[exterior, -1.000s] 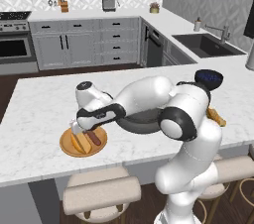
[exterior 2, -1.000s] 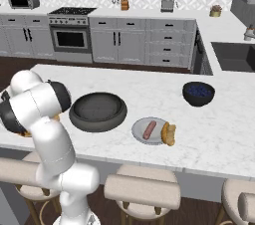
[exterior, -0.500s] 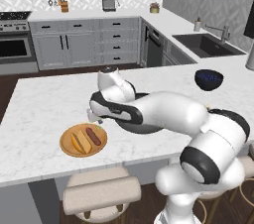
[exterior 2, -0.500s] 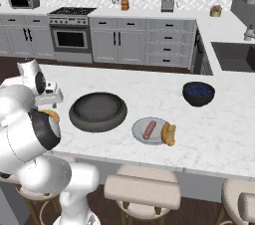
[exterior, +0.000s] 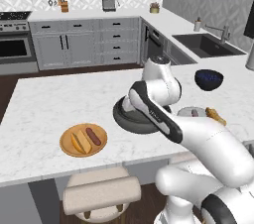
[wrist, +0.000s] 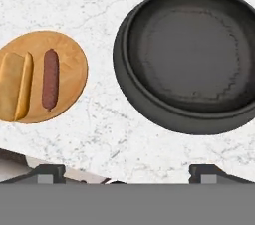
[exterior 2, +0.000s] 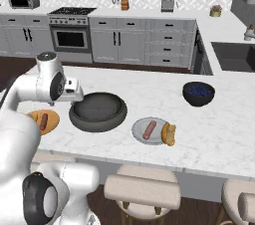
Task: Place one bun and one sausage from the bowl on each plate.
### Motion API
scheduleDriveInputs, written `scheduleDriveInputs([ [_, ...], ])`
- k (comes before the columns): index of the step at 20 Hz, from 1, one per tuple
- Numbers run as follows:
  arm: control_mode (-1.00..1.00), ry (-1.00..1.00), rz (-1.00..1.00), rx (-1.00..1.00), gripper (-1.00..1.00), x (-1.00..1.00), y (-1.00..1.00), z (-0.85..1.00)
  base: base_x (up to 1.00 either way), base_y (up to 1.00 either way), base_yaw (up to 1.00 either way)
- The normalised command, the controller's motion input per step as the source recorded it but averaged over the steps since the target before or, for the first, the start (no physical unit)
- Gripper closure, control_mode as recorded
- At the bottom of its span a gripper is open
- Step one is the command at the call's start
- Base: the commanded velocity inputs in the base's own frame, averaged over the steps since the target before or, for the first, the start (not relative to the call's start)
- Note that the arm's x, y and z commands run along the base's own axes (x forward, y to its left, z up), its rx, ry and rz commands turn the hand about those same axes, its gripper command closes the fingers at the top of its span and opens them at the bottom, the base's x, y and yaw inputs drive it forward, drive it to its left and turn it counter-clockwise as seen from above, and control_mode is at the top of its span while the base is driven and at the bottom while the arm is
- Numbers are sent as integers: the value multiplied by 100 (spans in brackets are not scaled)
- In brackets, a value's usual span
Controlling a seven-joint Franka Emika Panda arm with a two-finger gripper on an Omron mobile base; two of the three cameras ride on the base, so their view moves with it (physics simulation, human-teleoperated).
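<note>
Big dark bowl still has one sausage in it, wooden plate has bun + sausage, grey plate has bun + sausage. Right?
Not quite. The hand view shows the dark bowl with nothing in it, no sausage left. The rest holds: the wooden plate carries a bun and a sausage, and the right base view shows the grey plate with its own sausage and bun.

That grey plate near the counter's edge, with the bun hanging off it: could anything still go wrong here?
Possibly. The bun lies across the rim of the grey plate, near the counter's front edge, so a bump might roll it off. The arm is also held high beside the dark bowl; coming down, it might nudge the bowl or the wooden plate.
</note>
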Motion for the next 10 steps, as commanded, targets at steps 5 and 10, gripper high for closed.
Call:
scheduleDriveInputs([
  [5, -100, -36, -14, 0, -100, -97, -81, 60, 0, 0, 0],
  [10, -100, -6, -11, 0, -100, -17, -48, 24, 0, 0, 0],
])
